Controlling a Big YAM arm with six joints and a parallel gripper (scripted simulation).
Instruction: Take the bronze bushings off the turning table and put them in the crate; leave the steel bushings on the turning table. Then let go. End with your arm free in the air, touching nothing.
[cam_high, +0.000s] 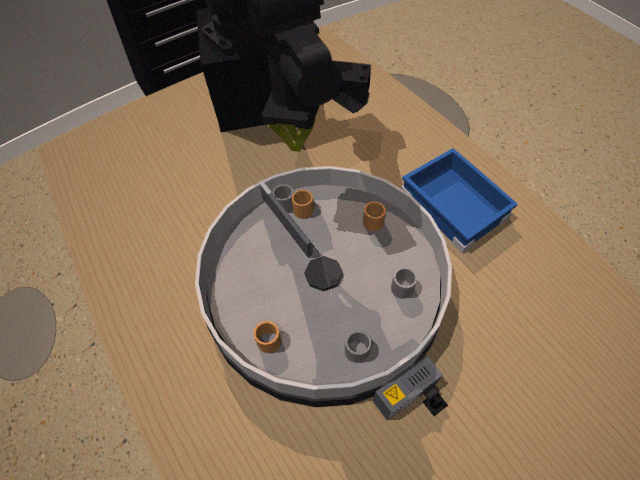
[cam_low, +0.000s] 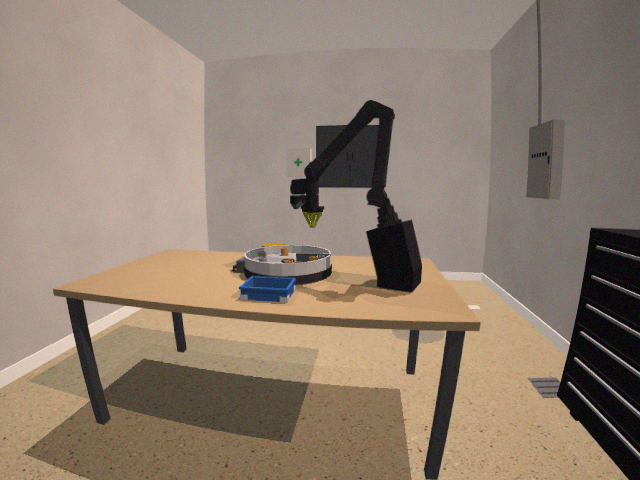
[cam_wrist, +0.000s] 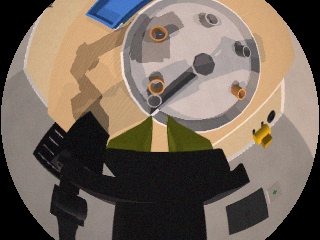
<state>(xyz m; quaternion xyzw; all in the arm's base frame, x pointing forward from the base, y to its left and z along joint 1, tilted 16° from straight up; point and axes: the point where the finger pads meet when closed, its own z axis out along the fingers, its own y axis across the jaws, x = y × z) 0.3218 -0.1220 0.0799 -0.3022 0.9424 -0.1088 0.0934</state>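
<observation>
My gripper (cam_high: 295, 149) (cam_low: 312, 227) (cam_wrist: 159, 119) hangs empty above the table, between the arm base and the turning table (cam_high: 253, 279) (cam_low: 286, 269). Its fingers stand a narrow gap apart. On the turning table, one bronze bushing (cam_high: 302, 207) (cam_wrist: 157, 91) stands close beside a steel bushing (cam_high: 282, 199), which is next to the bar. A second bronze bushing (cam_high: 374, 221) stands on the crate side. A third bronze bushing (cam_high: 268, 344) (cam_wrist: 240, 94) stands on the far side from the arm. Two more steel bushings (cam_high: 403, 289) (cam_high: 358, 352) stand apart. The blue crate (cam_high: 460, 201) (cam_low: 267, 292) is empty.
A dark bar (cam_high: 286, 220) (cam_wrist: 176, 91) runs from the turning table's raised rim to its dark hub (cam_high: 323, 272) (cam_wrist: 204, 64). A grey motor box (cam_high: 413, 384) sits against the outside of the rim, away from the arm. The crate stands close outside the rim.
</observation>
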